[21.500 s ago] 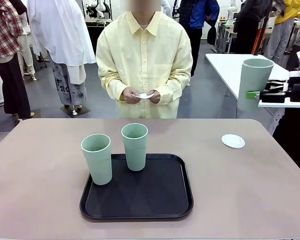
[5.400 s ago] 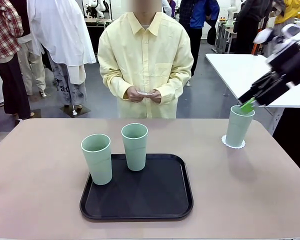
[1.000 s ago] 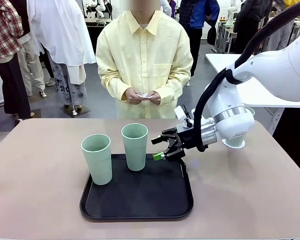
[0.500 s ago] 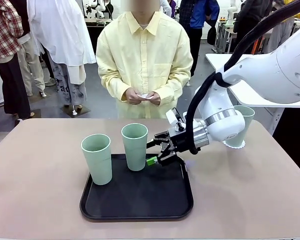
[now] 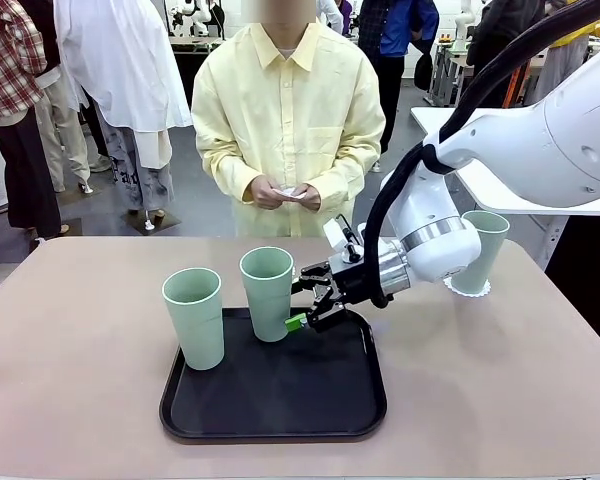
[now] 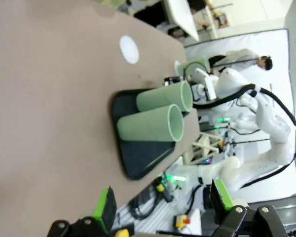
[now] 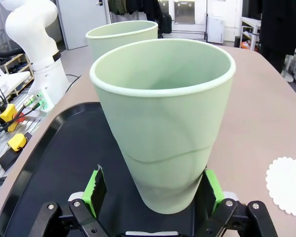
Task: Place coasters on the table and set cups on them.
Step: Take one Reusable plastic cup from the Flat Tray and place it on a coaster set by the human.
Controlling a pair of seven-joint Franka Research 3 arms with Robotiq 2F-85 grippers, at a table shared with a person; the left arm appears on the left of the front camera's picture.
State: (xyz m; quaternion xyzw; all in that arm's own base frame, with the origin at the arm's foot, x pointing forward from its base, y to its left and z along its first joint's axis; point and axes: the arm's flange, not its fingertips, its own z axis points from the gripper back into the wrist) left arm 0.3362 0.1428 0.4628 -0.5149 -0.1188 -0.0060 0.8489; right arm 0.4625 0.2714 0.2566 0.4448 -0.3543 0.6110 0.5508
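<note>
**Front view.** The right gripper [image 5: 302, 300] reached in from the right, low over the black tray [image 5: 280, 400]. Its jaws were apart and straddled the base of the middle cup [image 5: 267, 290], with one green pad on the near side and one finger on the far side. The middle cup stood on the tray's far part. The left cup [image 5: 193, 318] stood upright just inside the tray's left rim, with a narrow gap between the two. The right cup [image 5: 480, 250] sat on the right coaster [image 5: 471, 289], well apart near the table's [image 5: 70, 350] far right edge. A person [image 5: 288, 110] at the far side held a white paper piece [image 5: 289, 191] in both hands. The tray's near half was bare. Open tabletop lay left of the tray and at near right.

**Left wrist view.** The left gripper [image 6: 163, 207] hung with its jaws wide apart and nothing between them, off the table's left end. Beyond it were the left cup [image 6: 148, 126] and middle cup [image 6: 165, 96] on the tray [image 6: 138, 165]. A bare coaster [image 6: 129, 49] lay on the table [image 6: 49, 98] beyond the tray.

**Right wrist view.** The middle cup [image 7: 163, 123] stood upright between the right gripper's [image 7: 153, 190] pads [image 7: 94, 190]. The jaws were spread and not clamped. A gap showed at the near pad. The far pad was just beside the wall, and I could not tell whether it touched. The left cup [image 7: 121, 37] stood beyond. The tray [image 7: 49, 163] floor was bare toward the near rim. The bare coaster [image 7: 287, 185] lay on the table [image 7: 251, 98], just off the tray's far side.
</note>
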